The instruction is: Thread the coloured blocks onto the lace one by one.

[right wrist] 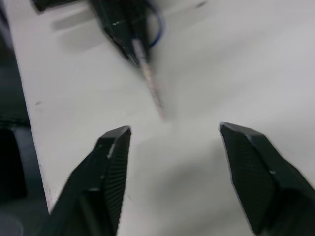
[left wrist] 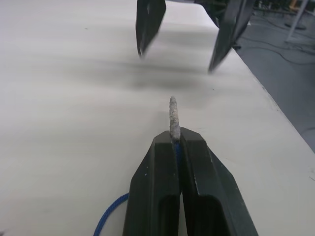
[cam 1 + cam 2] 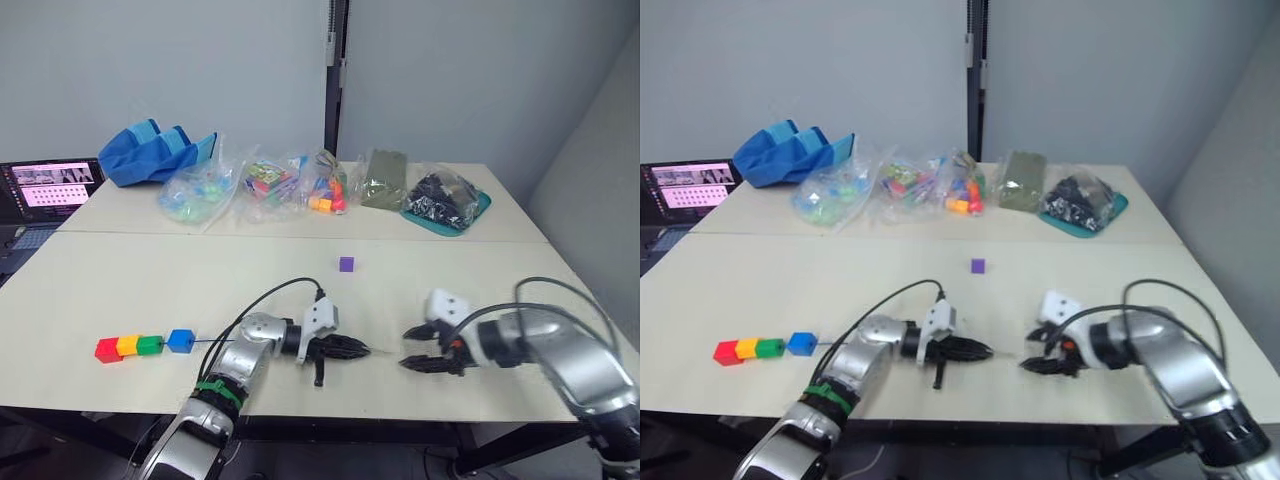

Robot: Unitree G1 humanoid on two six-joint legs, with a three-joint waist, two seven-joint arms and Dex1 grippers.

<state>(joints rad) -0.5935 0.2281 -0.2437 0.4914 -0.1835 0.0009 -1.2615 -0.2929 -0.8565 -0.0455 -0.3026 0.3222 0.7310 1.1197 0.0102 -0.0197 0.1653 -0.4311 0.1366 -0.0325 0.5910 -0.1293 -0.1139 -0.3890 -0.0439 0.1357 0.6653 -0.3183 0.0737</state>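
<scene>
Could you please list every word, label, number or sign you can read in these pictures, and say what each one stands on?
None can be read.
The laptop screen at the table's far left shows rows of small pictures, too small to read.
The bags of toys show coloured shapes, no legible label.

**Silver arms, black fingers**

Both forearms are cased in rounded silver-grey shells. A green band is wrapped around the left forearm. Black cables are looped from each arm to a white wrist block. The left gripper (image 3: 358, 349) and right gripper (image 3: 411, 347) are fitted with tapered matte-black fingers.
</scene>
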